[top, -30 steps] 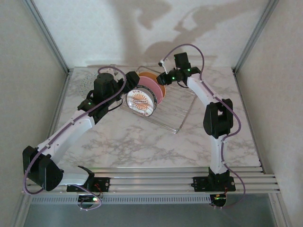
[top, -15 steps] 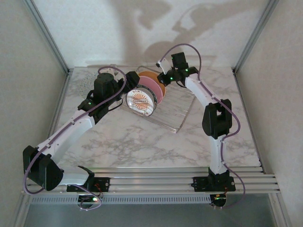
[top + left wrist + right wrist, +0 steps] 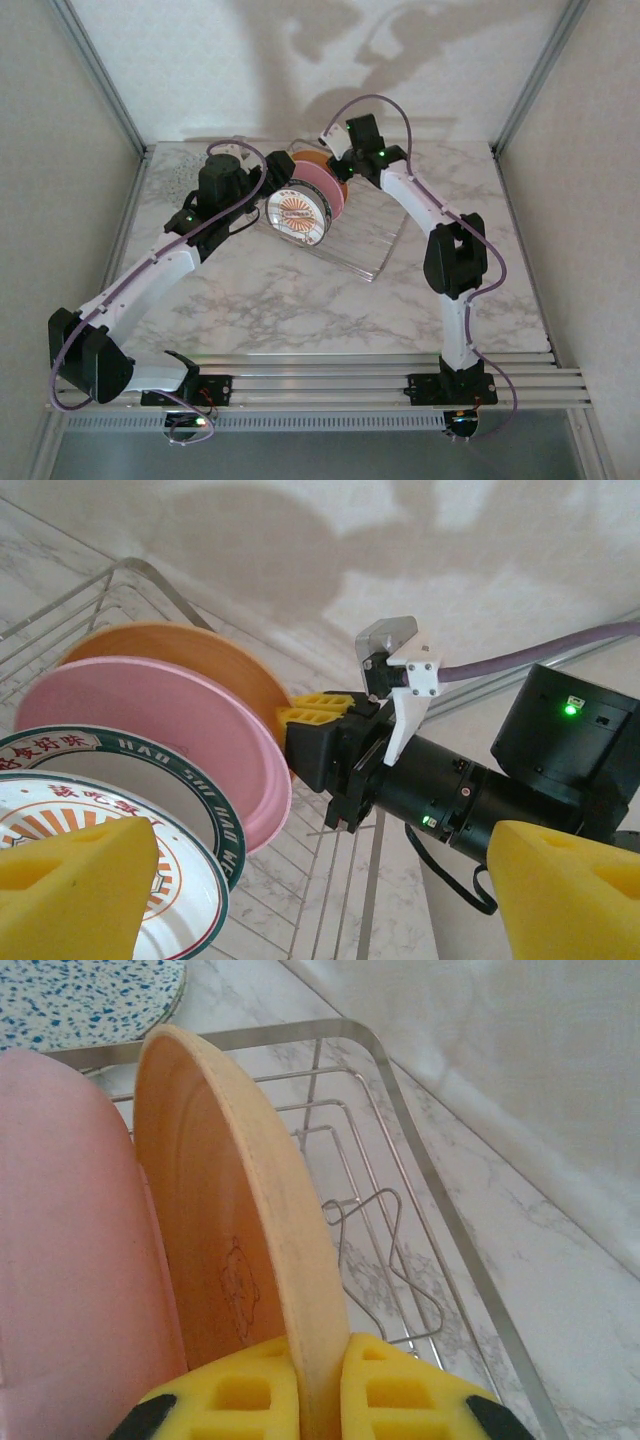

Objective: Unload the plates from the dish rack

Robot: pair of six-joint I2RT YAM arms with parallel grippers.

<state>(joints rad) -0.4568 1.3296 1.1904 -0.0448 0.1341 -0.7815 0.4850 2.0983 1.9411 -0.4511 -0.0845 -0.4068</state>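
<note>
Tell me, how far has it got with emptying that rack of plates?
Partway, at best. Done: at least one speckled plate lies flat on the table beyond the dish rack. In hand: the right gripper is shut on the rim of the orange plate, which stands upright in the rack. Left: the pink plate and the white emblem plate also stand in the rack.

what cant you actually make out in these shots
orange plate, right wrist view: lower rim behind the right fingers and bottom edge
speckled plate, right wrist view: cut off by the corner
white emblem plate, left wrist view: lower part behind a left finger
</note>
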